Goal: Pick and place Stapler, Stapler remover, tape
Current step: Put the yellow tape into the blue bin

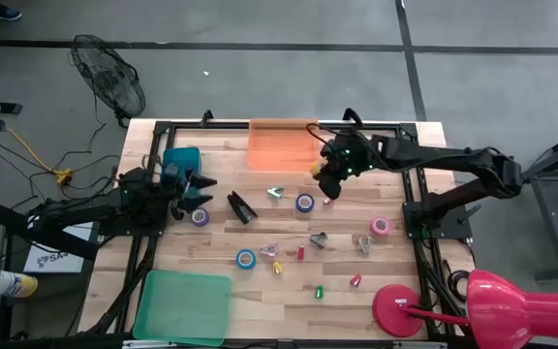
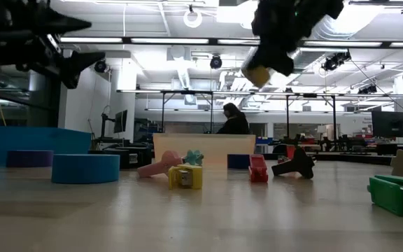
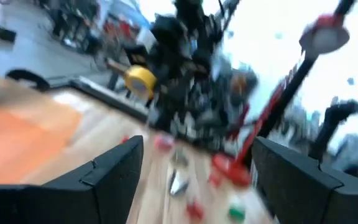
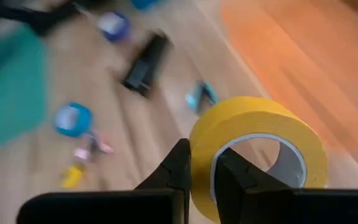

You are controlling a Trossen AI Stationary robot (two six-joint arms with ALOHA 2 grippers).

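Overhead, the right gripper (image 1: 320, 171) carries the yellow tape (image 1: 315, 168) just beside the orange tray (image 1: 281, 145), which lies toward the table's far edge. Its wrist view shows the fingers (image 4: 178, 169) clenched on the roll's wall. The left gripper (image 1: 194, 190) waits, spread.

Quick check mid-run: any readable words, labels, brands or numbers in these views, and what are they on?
White sheet on the floor left of the table: dark print starting "SA", the rest hidden behind the left arm.
Yellow tape roll in the right gripper: no print visible.
Nothing else readable; the left wrist view is too blurred.
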